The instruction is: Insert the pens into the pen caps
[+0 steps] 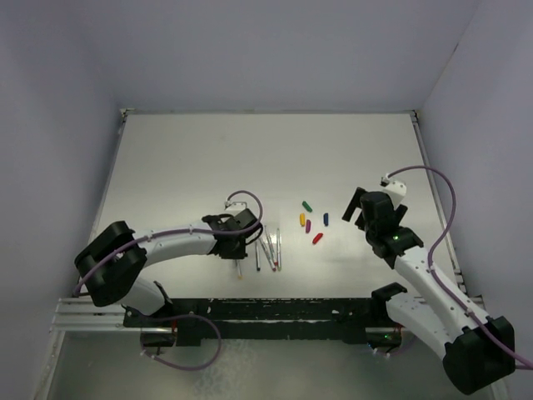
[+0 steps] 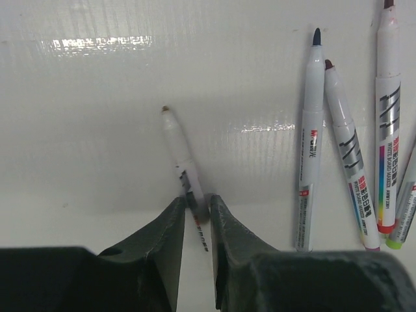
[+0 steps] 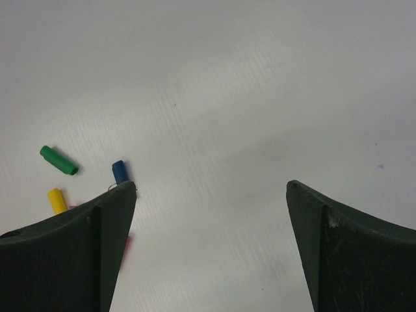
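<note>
My left gripper (image 2: 197, 205) is shut on a white pen (image 2: 181, 153) with a dark tip, gripped near its middle at table level. Several more pens lie to its right: a blue-tipped one (image 2: 309, 143), two brown-tipped ones (image 2: 348, 156) and another (image 2: 388, 117). In the top view the left gripper (image 1: 236, 242) sits over the held pen (image 1: 240, 267), with the other pens (image 1: 268, 250) beside it. Green (image 1: 306, 204), yellow (image 1: 302, 219), purple (image 1: 308, 226), blue (image 1: 325, 218) and red (image 1: 317, 238) caps lie mid-table. My right gripper (image 1: 356, 208) is open and empty, just right of the caps.
In the right wrist view the green cap (image 3: 58, 160), blue cap (image 3: 120, 171) and yellow cap (image 3: 56, 200) lie left of the open gripper (image 3: 211, 188). The red cap is mostly hidden behind the left finger. White walls enclose the table (image 1: 250, 158).
</note>
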Controlling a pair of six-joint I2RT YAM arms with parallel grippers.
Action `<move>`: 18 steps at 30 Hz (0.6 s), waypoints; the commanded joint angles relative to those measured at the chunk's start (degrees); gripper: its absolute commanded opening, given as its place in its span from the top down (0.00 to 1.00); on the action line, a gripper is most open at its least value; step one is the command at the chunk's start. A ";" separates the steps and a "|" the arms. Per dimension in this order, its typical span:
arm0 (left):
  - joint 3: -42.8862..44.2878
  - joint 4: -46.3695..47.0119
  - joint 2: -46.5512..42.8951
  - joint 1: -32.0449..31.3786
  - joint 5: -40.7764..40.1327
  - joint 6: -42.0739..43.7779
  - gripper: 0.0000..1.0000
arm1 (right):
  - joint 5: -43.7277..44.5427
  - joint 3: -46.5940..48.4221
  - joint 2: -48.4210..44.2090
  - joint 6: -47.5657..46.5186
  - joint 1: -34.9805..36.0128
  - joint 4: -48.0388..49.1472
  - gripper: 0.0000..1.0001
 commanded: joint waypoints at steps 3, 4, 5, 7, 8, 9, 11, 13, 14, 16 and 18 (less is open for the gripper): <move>-3.69 -5.05 5.17 -0.04 2.53 -3.24 0.81 | -1.96 1.72 0.37 -0.18 -0.15 0.75 0.00; -3.39 -5.19 5.79 -0.06 2.22 -3.48 0.83 | -2.14 1.76 0.56 -0.32 -0.17 0.75 0.00; -3.12 -5.25 6.35 -0.09 1.89 -3.66 0.87 | -2.19 1.81 0.76 -0.43 -0.17 0.63 0.00; -2.85 -5.04 7.07 -0.03 1.15 -4.04 0.96 | -2.43 1.92 1.03 -0.58 -0.17 0.41 0.00; -2.64 -5.00 7.38 -0.03 0.66 -4.24 1.00 | -2.56 1.88 1.13 -0.50 -0.12 0.33 0.00; -2.40 -4.98 7.60 -0.09 0.18 -4.25 1.00 | -2.83 1.89 1.27 -0.41 -0.16 0.24 0.00; -1.52 -4.88 8.48 -0.08 -0.89 -3.63 1.00 | -3.73 1.79 1.52 -0.27 -0.17 0.30 0.00; -0.49 -4.61 9.45 -0.06 -1.81 -2.52 1.00 | -4.16 1.55 2.06 -0.80 -0.17 0.61 0.00; 0.22 -4.57 9.91 -0.03 -2.23 -1.87 1.00 | -4.13 1.40 2.42 -1.70 -0.17 1.54 0.00; 1.31 -4.41 10.00 -0.07 -3.07 -0.72 1.00 | -6.01 1.22 3.32 -3.05 -0.17 2.30 0.00; 1.88 -3.92 8.40 -0.02 -4.24 0.06 1.00 | -7.49 0.98 4.38 -3.87 -0.17 2.83 0.00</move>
